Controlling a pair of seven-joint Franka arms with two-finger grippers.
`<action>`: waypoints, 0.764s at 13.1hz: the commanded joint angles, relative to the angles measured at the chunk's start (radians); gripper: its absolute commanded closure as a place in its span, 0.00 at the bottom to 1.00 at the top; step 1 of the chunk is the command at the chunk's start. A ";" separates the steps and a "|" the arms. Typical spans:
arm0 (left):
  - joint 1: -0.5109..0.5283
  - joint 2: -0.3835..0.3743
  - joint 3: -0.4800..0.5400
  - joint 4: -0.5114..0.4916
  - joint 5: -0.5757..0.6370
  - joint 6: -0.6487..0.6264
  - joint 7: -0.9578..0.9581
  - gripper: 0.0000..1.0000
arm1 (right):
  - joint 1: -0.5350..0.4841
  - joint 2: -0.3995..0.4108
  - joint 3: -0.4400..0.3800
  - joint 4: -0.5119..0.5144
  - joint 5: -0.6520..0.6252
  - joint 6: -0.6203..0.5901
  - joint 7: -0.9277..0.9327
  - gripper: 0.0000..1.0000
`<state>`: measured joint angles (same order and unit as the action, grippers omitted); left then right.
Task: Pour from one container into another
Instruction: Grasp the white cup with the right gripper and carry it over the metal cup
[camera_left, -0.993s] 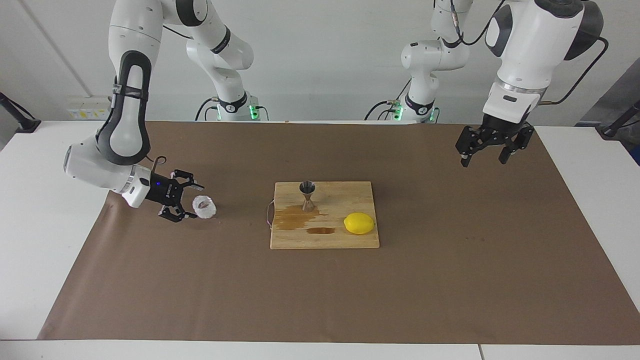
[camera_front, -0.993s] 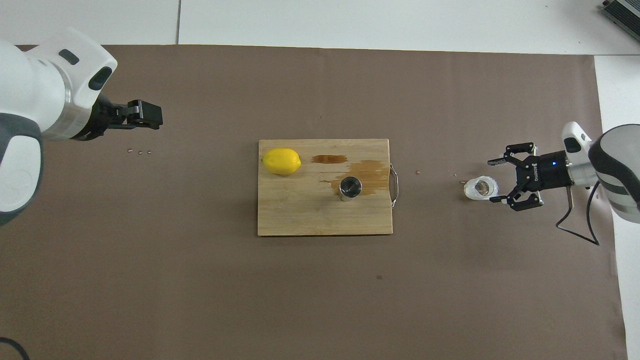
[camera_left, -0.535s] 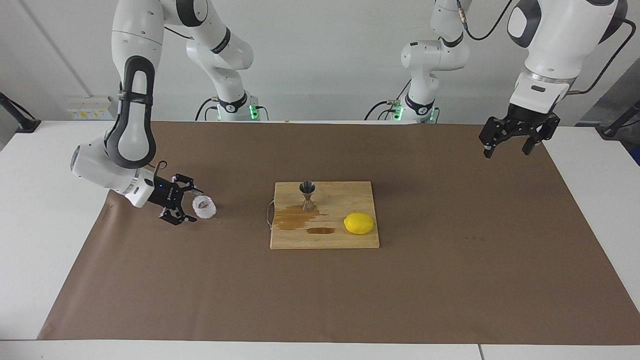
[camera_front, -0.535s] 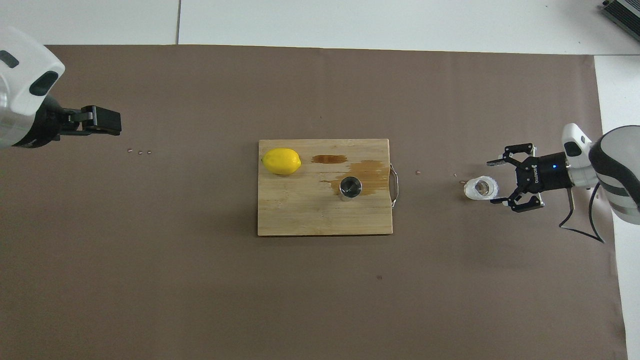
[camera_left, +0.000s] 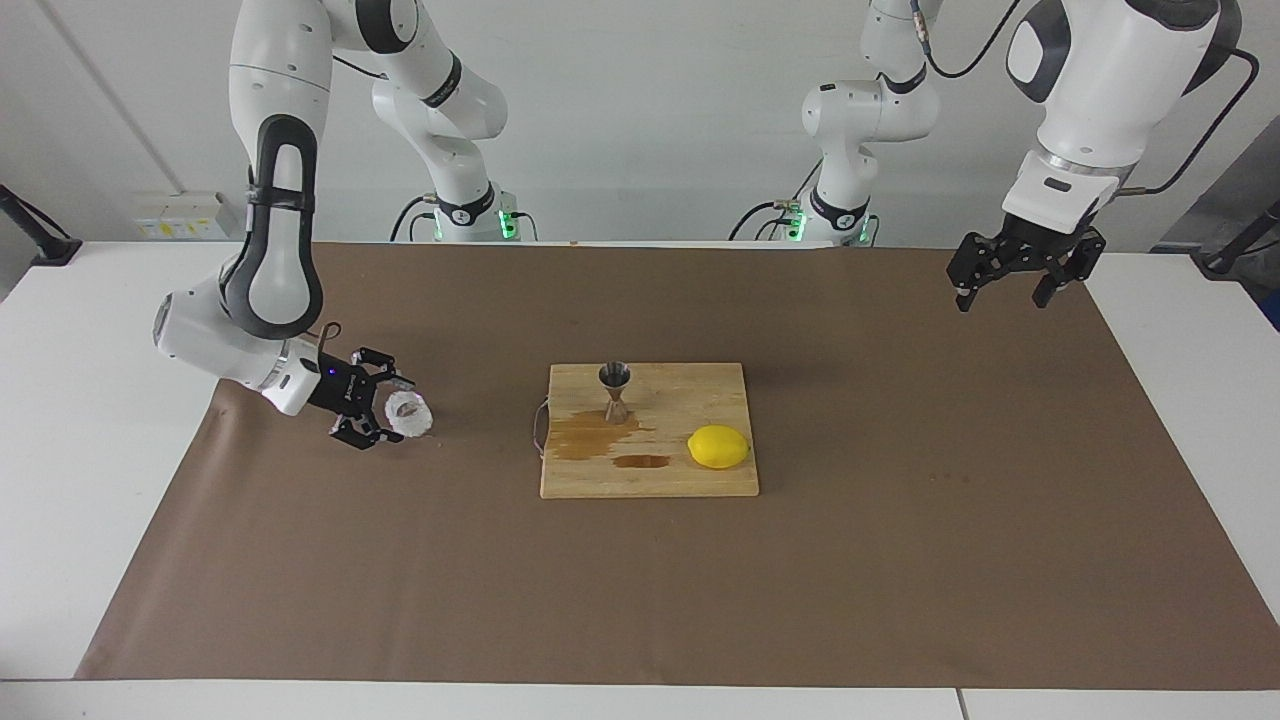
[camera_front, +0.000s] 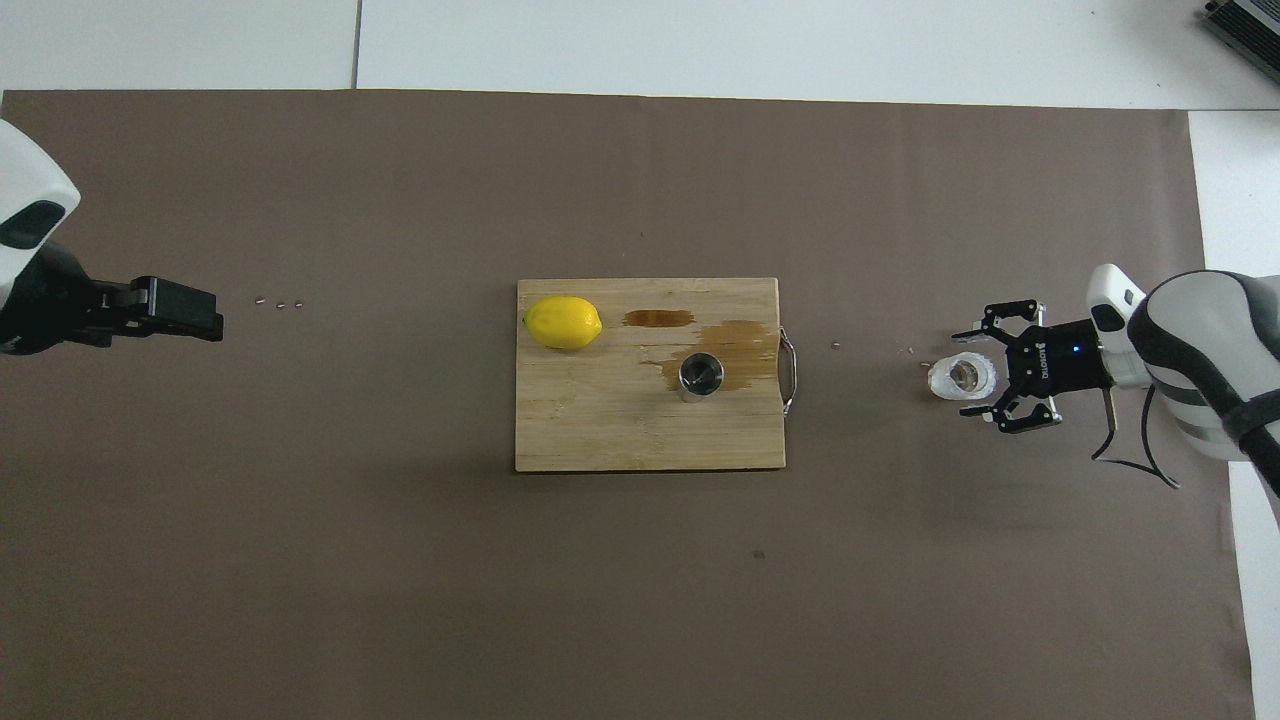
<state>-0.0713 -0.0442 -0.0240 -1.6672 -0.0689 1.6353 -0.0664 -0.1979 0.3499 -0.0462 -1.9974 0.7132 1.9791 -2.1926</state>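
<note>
- Right end effector (camera_left: 388, 412), low over the brown paper at the right arm's end of the bench, jaws spread wide around the glass cup (camera_left: 409, 415) without gripping it; one fingertip (camera_front: 972, 411) sits just beside the cup wall
- White lettering on the right end effector's black body is too small to read
- Glass cup stands upright on the brown paper (camera_left: 900, 560), well apart from the cutting board (camera_left: 650, 480), toward the right arm's end
- Left end effector (camera_left: 1003, 288) hangs high over the paper at the left arm's end, jaws wide, holding nothing; this arm is still moving
- Steel jigger (camera_left: 614, 391) stands upright on the cutting board, at the edge of a wet stain (camera_left: 585, 437)
- Lemon (camera_left: 718, 446) lies on the same board, farther from the robots than the jigger, toward the left arm's end
- Metal handle (camera_front: 790, 372) on the board's edge faces the cup
</note>
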 joint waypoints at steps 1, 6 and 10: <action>-0.010 -0.016 0.015 0.009 0.006 -0.023 0.063 0.00 | -0.003 -0.011 0.003 -0.031 0.032 0.036 -0.029 0.26; -0.007 -0.011 0.015 0.046 0.089 0.030 0.125 0.00 | -0.001 -0.011 0.003 -0.032 0.032 0.040 -0.019 0.60; -0.002 -0.014 0.012 0.029 0.107 0.066 0.108 0.00 | -0.002 -0.023 0.005 -0.020 0.022 0.021 -0.007 0.59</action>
<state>-0.0712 -0.0487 -0.0182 -1.6186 0.0185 1.6622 0.0419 -0.1979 0.3487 -0.0462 -2.0080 0.7159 2.0023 -2.1926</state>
